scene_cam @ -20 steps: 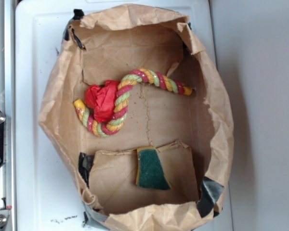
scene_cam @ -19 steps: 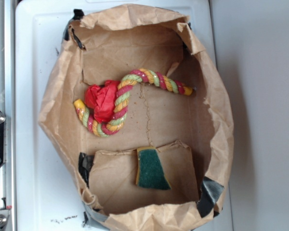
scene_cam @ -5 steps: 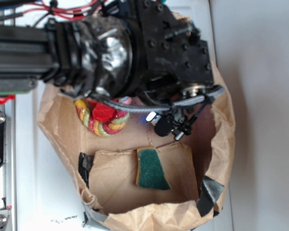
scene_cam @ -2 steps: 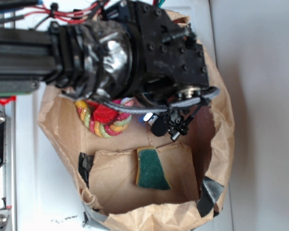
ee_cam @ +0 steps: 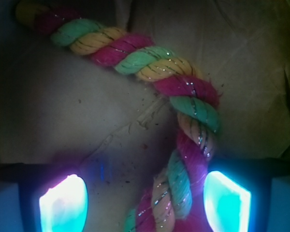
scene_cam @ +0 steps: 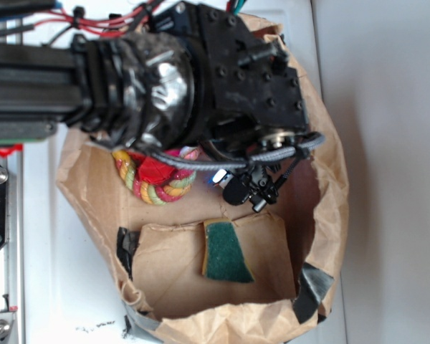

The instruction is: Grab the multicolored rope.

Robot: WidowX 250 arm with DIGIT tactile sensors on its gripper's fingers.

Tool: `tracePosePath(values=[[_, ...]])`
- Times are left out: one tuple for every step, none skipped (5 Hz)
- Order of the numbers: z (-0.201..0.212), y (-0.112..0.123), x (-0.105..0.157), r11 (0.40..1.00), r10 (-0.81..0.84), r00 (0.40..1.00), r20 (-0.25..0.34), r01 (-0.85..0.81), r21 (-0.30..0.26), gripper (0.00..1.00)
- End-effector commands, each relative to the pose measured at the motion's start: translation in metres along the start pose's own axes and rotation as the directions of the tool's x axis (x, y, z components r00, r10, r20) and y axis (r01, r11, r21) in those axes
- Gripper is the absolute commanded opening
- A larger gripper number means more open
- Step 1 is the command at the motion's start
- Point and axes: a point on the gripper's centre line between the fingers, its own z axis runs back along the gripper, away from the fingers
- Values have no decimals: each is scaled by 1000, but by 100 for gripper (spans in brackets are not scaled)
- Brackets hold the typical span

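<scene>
The multicolored rope (ee_cam: 183,104) is seen from the wrist camera running down from the upper left, bending sharply at the right of the picture and dropping toward the bottom edge, its pink, green and yellow strands twisted tightly together. Its lower stretch is framed between the two glowing fingertips (ee_cam: 64,203) of the gripper (ee_cam: 145,203), lying much closer to the right pad than to the left; the jaws are held wide apart, and no contact between pad and rope can be made out. In the exterior view only a curled loop of the rope (scene_cam: 158,188) is left showing, on the floor of the brown paper bag (scene_cam: 328,215) toward its left side, with the remainder hidden under the black arm (scene_cam: 165,79). A red wad (scene_cam: 152,169) is nestled inside that loop, touching the rope. The gripper (scene_cam: 247,188) itself is barely made out from this angle, below the wrist housing and its looped grey cable (scene_cam: 287,147). Nearer the bottom of the bag, well apart from the rope, a green-and-yellow sponge (scene_cam: 226,251) is laid flat on a folded paper flap. The bag is set on a white tray-like surface (scene_cam: 46,244), with patches of dark tape (scene_cam: 312,287) seen at its corners.
</scene>
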Motion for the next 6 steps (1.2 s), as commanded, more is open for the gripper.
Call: tracePosePath(values=[[12,9,7,1000,3,999,32,-2,-20,100],[2,15,6,997,-25,999,34,27,-67,100],[-5,21,8,997,-51,995,82,56,-58,100],[-5,21,10,998,-43,995,89,48,-50,100],[-4,20,13,999,-11,996,88,14,-34,0],[-4,21,14,1000,8,994,109,-7,-16,0]])
